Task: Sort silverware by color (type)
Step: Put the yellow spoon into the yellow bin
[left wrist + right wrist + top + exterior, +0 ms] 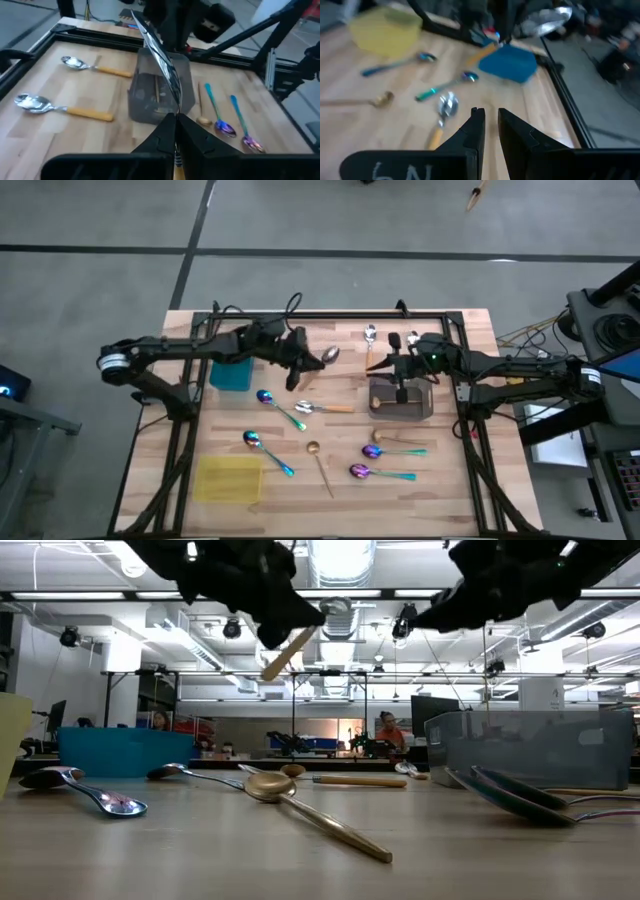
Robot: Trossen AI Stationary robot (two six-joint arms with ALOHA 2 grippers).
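My left gripper [297, 366] hovers right of the teal tray [232, 374], shut on an orange-handled silver spoon [329, 355]. My right gripper [401, 368] hangs narrowly open above the grey tray [402, 400] and holds nothing [490, 125]. The grey tray has a thin gold spoon [156, 95] lying in it. On the table lie an orange-handled spoon [325, 409], two blue-purple spoons [280, 410] [268, 454], a gold spoon [320, 465], two more purple spoons [390, 451] [380, 474] and two orange-handled spoons [92, 67] [60, 107] near the far edge. My left gripper pinches the spoon between its two fingers [165, 132], about where the silver neck [172, 95] meets the orange handle [176, 162]. The spoon is lifted clear and tilted: its bowl [336, 612] is up beyond the fingertips, and its orange handle [285, 653] slants down.
A yellow tray [228, 479] sits at the near left of the wooden table [440, 500]. A black frame [330, 315] runs along the table's far edge and down its sides. Bare wood shows between the teal tray and the yellow tray.
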